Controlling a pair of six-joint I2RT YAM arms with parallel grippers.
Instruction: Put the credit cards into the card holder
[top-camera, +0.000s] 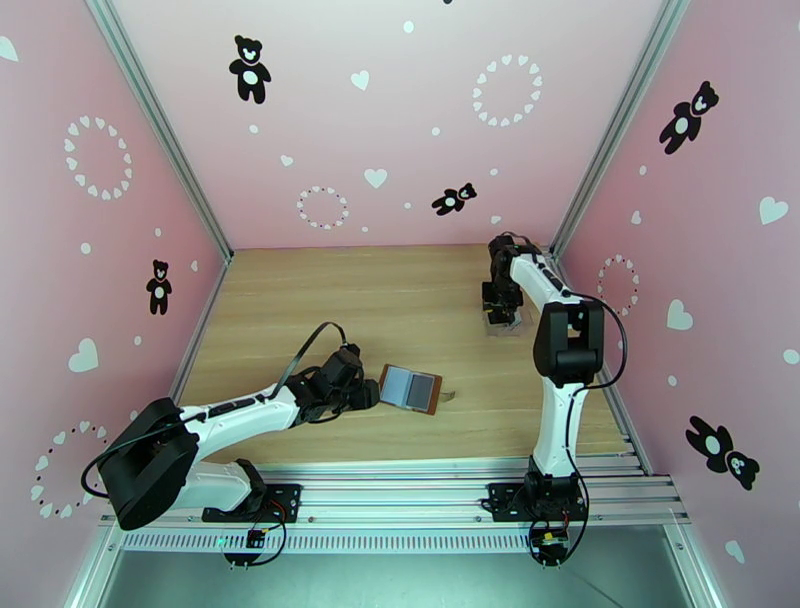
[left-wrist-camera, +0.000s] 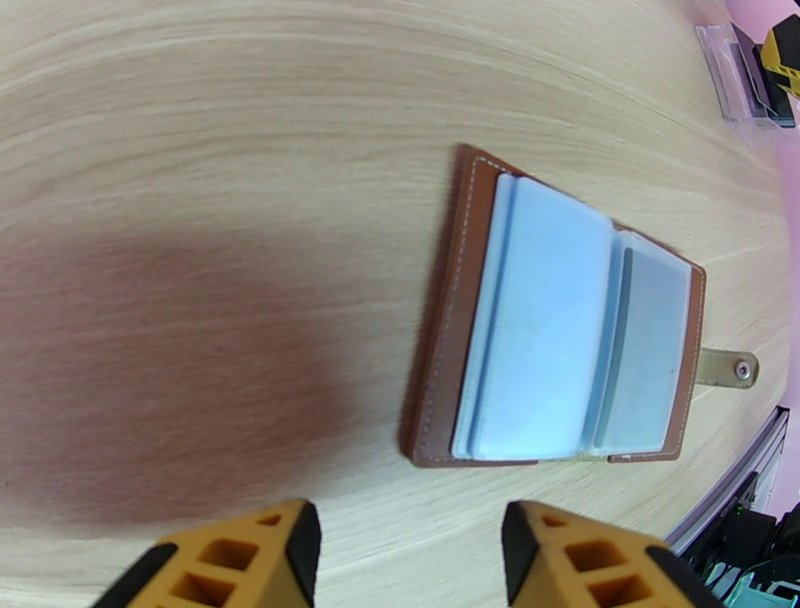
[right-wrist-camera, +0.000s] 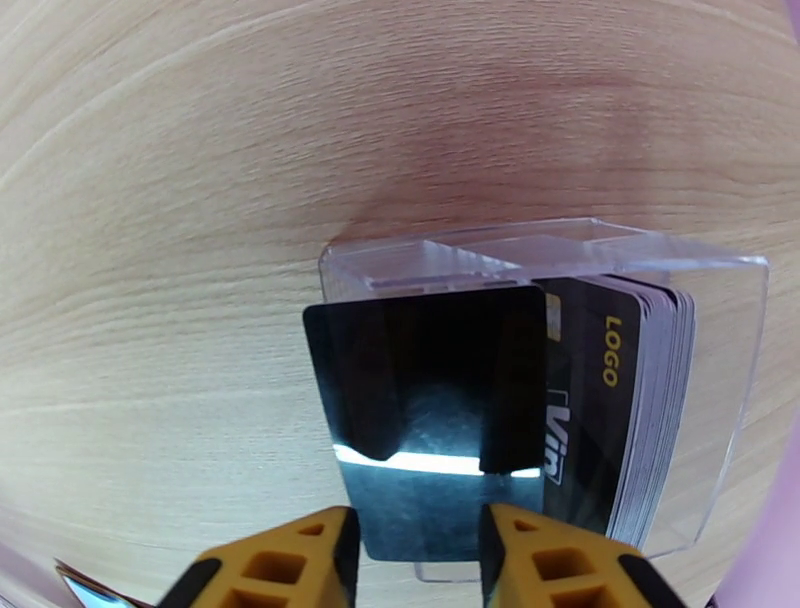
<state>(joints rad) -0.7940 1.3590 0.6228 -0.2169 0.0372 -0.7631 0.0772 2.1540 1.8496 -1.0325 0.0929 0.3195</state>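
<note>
Right gripper (right-wrist-camera: 415, 560), fingers apart, hangs over a black card (right-wrist-camera: 430, 400) that sticks out of the clear case (right-wrist-camera: 725, 400); more cards (right-wrist-camera: 620, 400) are stacked inside. Left gripper (left-wrist-camera: 410, 560), spread and empty, faces the holder (left-wrist-camera: 445, 330), which lies open on the table (left-wrist-camera: 200, 150).

We record: card holder (left-wrist-camera: 570, 330) brown, grey-blue pockets; credit cards (right-wrist-camera: 440, 400) black, yellow lettering; walls (top-camera: 400, 120) pink, black bears.

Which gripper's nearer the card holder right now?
Left. The left gripper hovers just beside the card holder; the right gripper is far off, at the clear case.
</note>
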